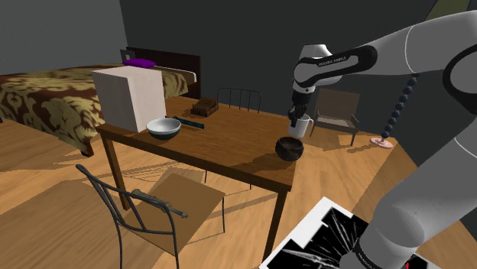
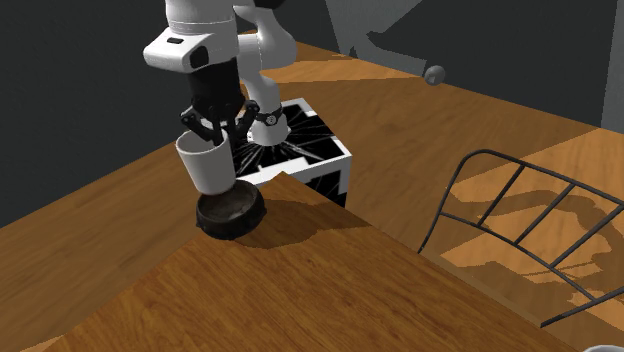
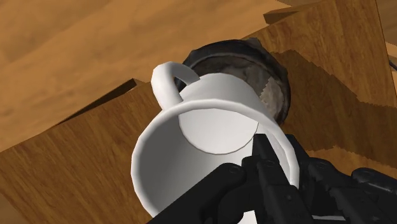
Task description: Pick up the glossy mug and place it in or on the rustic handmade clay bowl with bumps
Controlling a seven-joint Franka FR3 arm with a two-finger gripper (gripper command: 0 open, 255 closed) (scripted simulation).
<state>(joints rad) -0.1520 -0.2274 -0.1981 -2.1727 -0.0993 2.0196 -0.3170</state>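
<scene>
1. The gripper (image 3: 278,167) is clamped on the mug's wall: one black finger sits inside the rim and the other outside, with the jaws narrowed to the wall's thickness.
2. The white mug (image 3: 203,159) hangs from that pinch, mouth up toward the hand. Its handle (image 3: 170,75) is on the side away from the fingers.
3. The mug is just above the dark, rough bowl (image 3: 270,76), its base low over the opening. I cannot tell whether they touch.
4. In the second exterior view the mug (image 2: 208,165) hangs a little toward that view's left of the bowl (image 2: 232,213), so they look not quite centred.
5. The step in hand appears to be the placing, and most of the task looks done.
6. To do it well:
   - Shift the mug over the bowl's middle before going lower.
   - Descend slowly and straight, so the base clears the bumpy rim instead of catching it.
   - Let go only once the base rests inside.
   - Lift the inner finger straight up, so it does not drag the mug over.
7. The bowl sits near the table (image 2: 300,290) corner closest to the stand (image 2: 318,140), so a sideways shove could push it toward the edge.
8. Farther along the table stand a pale bowl (image 1: 163,128) and a white box (image 1: 130,97), well apart from the work.
</scene>
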